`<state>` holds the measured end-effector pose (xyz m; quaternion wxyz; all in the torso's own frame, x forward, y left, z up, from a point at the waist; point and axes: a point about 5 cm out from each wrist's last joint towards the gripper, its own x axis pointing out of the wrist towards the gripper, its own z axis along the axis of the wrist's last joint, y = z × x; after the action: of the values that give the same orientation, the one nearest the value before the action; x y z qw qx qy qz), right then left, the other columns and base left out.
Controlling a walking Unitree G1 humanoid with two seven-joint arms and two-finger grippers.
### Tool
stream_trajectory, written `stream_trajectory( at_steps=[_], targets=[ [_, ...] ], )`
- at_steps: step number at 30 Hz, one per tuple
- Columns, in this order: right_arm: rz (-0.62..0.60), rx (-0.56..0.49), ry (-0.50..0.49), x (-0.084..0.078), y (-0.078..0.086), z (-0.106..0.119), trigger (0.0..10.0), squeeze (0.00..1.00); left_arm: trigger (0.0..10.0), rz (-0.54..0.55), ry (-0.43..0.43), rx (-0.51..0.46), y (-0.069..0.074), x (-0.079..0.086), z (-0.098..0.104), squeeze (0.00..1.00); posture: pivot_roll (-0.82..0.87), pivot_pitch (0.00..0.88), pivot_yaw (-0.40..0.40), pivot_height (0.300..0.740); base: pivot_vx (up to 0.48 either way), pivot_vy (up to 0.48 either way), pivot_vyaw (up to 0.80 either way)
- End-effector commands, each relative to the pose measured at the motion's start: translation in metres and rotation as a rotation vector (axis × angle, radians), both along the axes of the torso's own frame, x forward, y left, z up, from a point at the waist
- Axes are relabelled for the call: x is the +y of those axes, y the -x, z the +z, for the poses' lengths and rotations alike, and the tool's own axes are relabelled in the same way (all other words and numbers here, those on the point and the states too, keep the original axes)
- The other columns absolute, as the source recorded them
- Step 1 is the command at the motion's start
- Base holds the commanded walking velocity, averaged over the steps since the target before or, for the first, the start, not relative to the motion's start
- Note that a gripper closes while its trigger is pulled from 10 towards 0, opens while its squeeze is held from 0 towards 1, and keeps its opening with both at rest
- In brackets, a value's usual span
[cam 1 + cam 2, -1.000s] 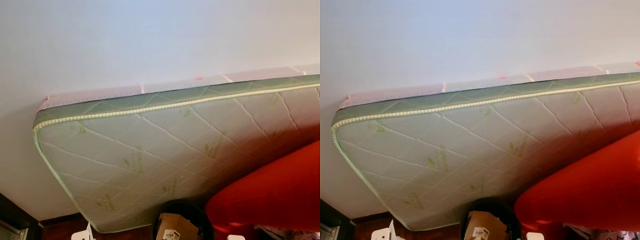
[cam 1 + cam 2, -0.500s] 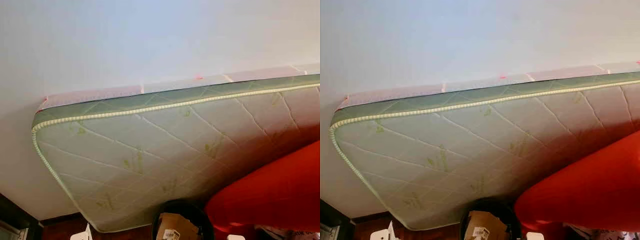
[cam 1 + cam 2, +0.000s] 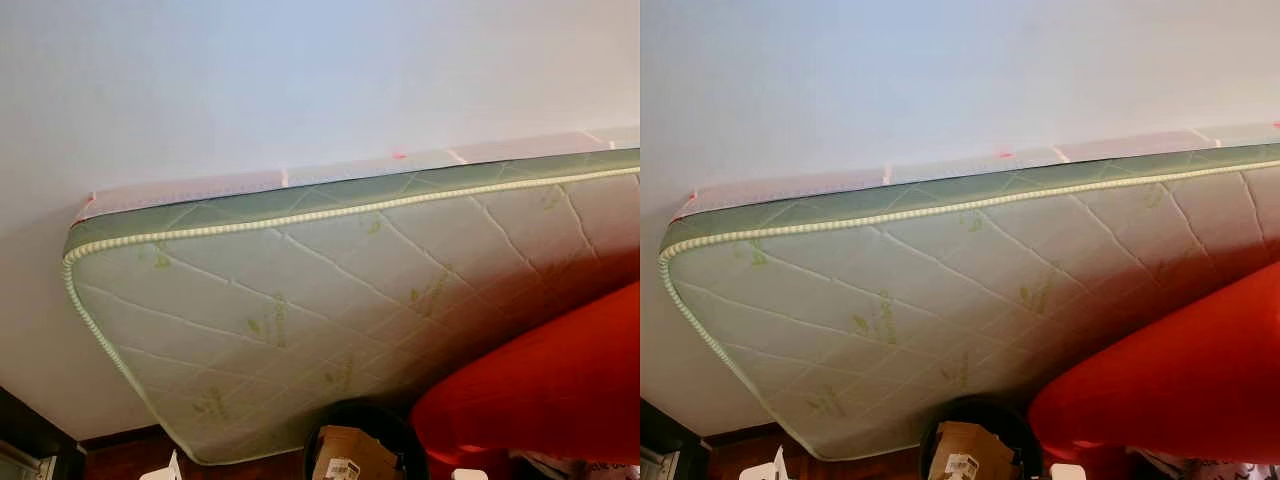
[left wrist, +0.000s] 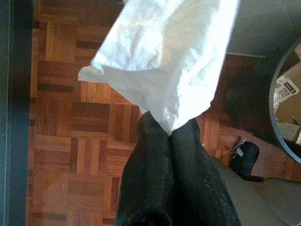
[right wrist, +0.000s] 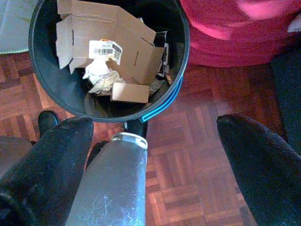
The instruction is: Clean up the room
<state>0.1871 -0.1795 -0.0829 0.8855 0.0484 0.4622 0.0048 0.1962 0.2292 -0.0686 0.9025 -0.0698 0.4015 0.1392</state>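
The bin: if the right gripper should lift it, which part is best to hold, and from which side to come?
Probably the rim of the bin, taken from above: it is a thin round edge, upright and open-topped. The right gripper is open above the floor beside it. Choose the near rim; cardboard leans on the far side.

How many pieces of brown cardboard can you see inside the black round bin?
2: one large flattened brown cardboard box with a barcode label lying across the black round bin, and one small brown cardboard piece near its front wall beside crumpled white paper. More may be hidden underneath.
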Motion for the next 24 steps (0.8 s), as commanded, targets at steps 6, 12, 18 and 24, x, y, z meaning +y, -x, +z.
stream_trajectory(
  at_steps=[6, 12, 18, 24],
  targets=[
    [0.028, 0.026, 0.009, -0.0003, 0.0059, -0.0029, 10.0, 0.0, 10.0, -0.002, 0.015, 0.039, 0.0121, -0.0032, -0.0073, 0.0, 0.07, 0.141, -0.053, 0.74, 0.0, 0.0, 0.0],
    [0.015, 0.026, 0.006, -0.0013, 0.0062, -0.003, 10.0, 0.0, 10.0, -0.009, 0.016, 0.036, 0.0113, -0.004, -0.007, 0.0, 0.07, 0.149, -0.054, 0.74, 0.0, 0.0, 0.0],
    [0.007, 0.022, 0.009, -0.0018, 0.0058, -0.0027, 10.0, 0.0, 10.0, -0.011, 0.016, 0.035, 0.0107, -0.0043, -0.0068, 0.0, 0.07, 0.156, -0.054, 0.74, 0.0, 0.0, 0.0],
    [0.002, 0.023, 0.004, -0.0015, 0.0052, -0.0025, 10.0, 0.0, 10.0, -0.007, 0.018, 0.032, 0.0103, -0.0042, -0.0066, 0.0, 0.07, 0.165, -0.055, 0.74, -0.268, 0.0, 0.0]
  ],
)
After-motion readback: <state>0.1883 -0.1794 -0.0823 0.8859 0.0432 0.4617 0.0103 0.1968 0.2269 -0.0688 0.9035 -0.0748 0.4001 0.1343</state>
